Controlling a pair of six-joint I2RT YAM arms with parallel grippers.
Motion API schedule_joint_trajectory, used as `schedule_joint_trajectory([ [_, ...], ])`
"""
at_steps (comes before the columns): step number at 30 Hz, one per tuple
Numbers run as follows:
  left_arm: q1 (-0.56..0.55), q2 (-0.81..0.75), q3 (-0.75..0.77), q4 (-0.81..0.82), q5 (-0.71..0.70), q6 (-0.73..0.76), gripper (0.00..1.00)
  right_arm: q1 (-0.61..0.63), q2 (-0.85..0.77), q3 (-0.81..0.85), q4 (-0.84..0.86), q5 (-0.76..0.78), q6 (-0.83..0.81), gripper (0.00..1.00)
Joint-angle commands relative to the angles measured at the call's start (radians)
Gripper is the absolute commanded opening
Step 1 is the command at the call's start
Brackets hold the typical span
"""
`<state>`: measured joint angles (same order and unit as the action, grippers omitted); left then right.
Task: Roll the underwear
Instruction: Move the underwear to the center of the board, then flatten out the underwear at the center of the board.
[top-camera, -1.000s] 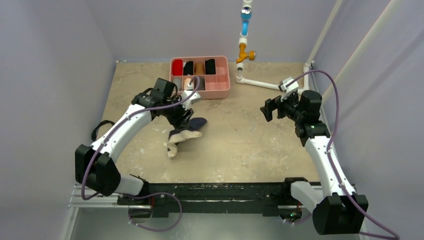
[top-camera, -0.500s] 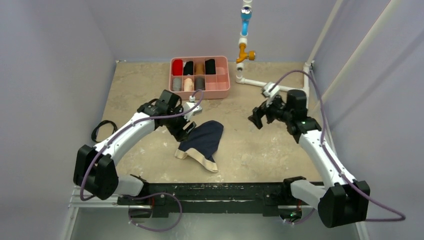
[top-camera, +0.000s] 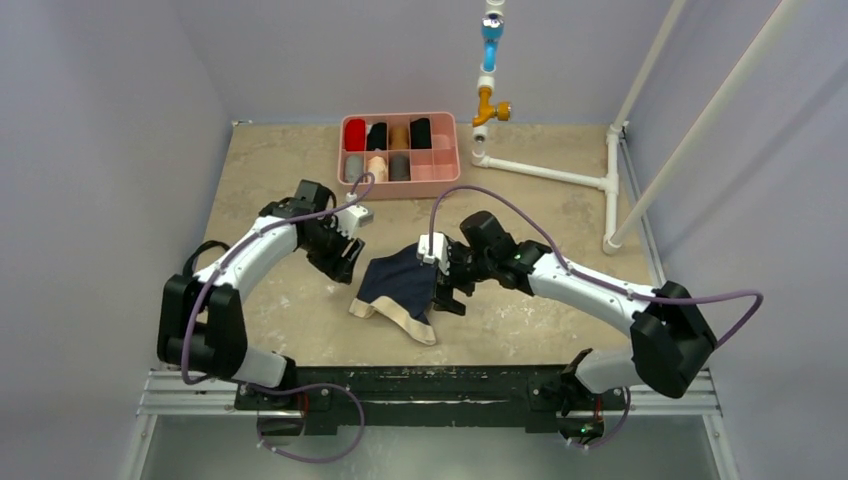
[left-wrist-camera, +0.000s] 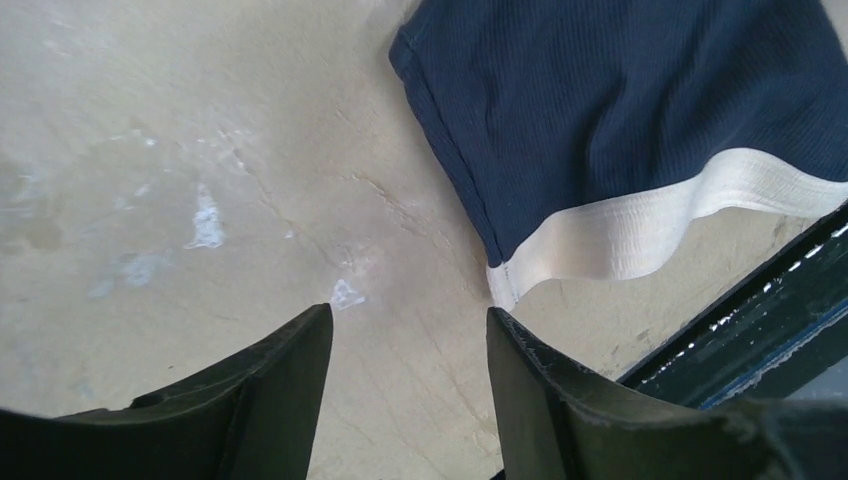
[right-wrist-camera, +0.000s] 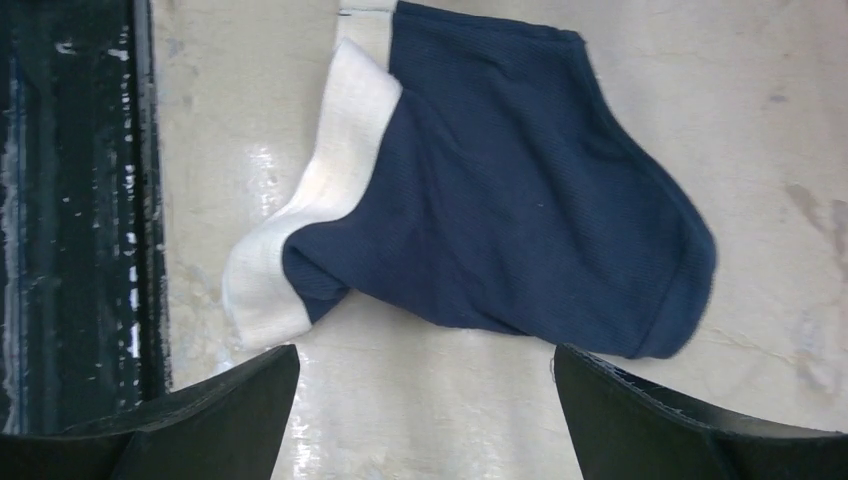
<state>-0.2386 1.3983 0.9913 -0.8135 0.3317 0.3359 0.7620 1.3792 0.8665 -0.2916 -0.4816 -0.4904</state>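
The navy, cream-banded fabric underwear (top-camera: 402, 285) has been released flat. The left pincer (left-wrist-camera: 408, 330) is withdrawn, parted and empty, at its 9 o'clock. The right pincer (right-wrist-camera: 422, 360), wide, is brought overhead for rolling.

Left gripper (left-wrist-camera: 408, 316) sits spread over bare desk (top-camera: 290, 160), with the underwear (top-camera: 400, 280) just to its right. Right gripper (right-wrist-camera: 425, 352) hangs wide on the cloth's other side, so your two arms box it in. The near edge is tight, the black rail (top-camera: 430, 382) lying close behind the cloth. At the far edge, the pink tray (top-camera: 400, 191) and the white pipe frame (top-camera: 545, 172) block you. The left side is open.
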Motion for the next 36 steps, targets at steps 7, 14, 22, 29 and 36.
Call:
schedule_joint_trajectory([
  [7, -0.129, 0.163, 0.024, -0.049, -0.009, -0.064, 0.49, -0.002, -0.164, 0.041, 0.074, 0.186, 0.005, 0.99],
  [14, -0.172, 0.265, 0.060, -0.067, 0.008, -0.057, 0.48, -0.034, -0.222, 0.011, 0.068, 0.229, 0.004, 0.99],
  [22, -0.195, 0.312, 0.095, -0.089, 0.004, -0.078, 0.27, -0.067, -0.224, -0.005, 0.089, 0.221, 0.011, 0.99],
  [29, -0.197, 0.315, 0.170, -0.127, 0.081, -0.067, 0.00, -0.150, -0.263, -0.014, 0.102, 0.200, 0.044, 0.99],
  [36, -0.211, 0.296, 0.556, -0.312, 0.000, -0.032, 0.00, -0.255, -0.327, -0.013, 0.142, 0.285, 0.111, 0.99],
])
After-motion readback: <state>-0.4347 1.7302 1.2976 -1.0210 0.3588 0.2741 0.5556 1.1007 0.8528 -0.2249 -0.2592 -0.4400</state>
